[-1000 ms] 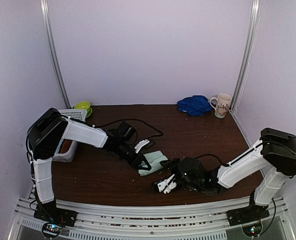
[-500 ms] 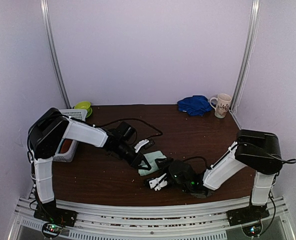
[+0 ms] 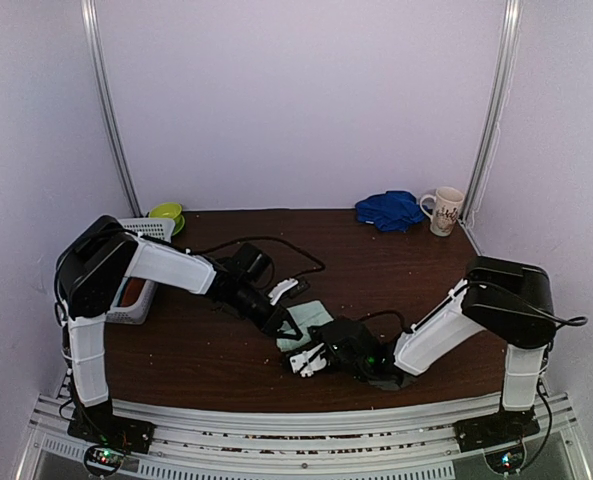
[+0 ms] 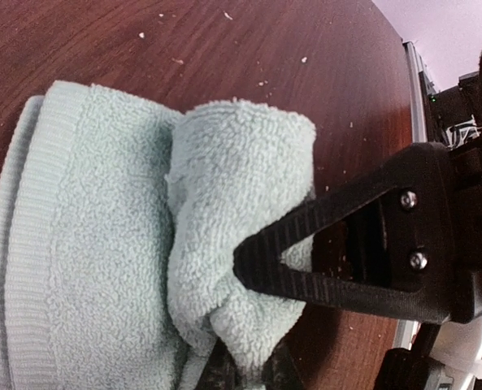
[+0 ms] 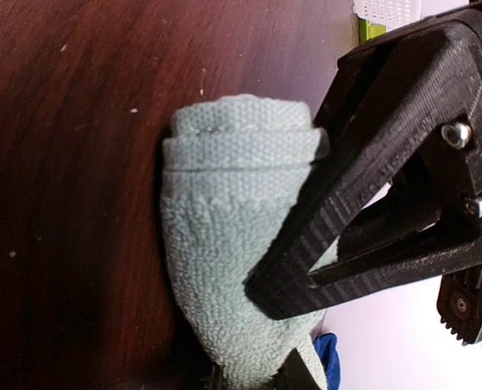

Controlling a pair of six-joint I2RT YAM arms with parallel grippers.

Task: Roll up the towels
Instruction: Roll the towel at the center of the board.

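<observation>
The small mint-green towel (image 3: 310, 318) lies partly rolled near the table's middle front, and both grippers are on it. My left gripper (image 3: 287, 326) comes in from the left and is shut on a bunched fold of the towel (image 4: 232, 187), its fingers (image 4: 322, 219) pinching the pile. My right gripper (image 3: 311, 352) reaches in from the right front and is closed on the rolled end of the same towel (image 5: 224, 236), the cloth squeezed between its fingers (image 5: 338, 211). The royal blue towel (image 3: 389, 210) lies crumpled at the back right, and a sliver of this blue towel (image 5: 328, 363) shows in the right wrist view.
A white patterned mug (image 3: 444, 211) stands beside the blue towel at the back right corner. A white mesh basket (image 3: 136, 268) and a green bowl (image 3: 166, 212) sit at the back left. A black cable (image 3: 266, 243) loops across the table. Crumbs speckle the dark wood.
My right arm has slid left along the front to the mint-green towel, and its jaws have closed on the towel's end. The left gripper has kept its hold.
</observation>
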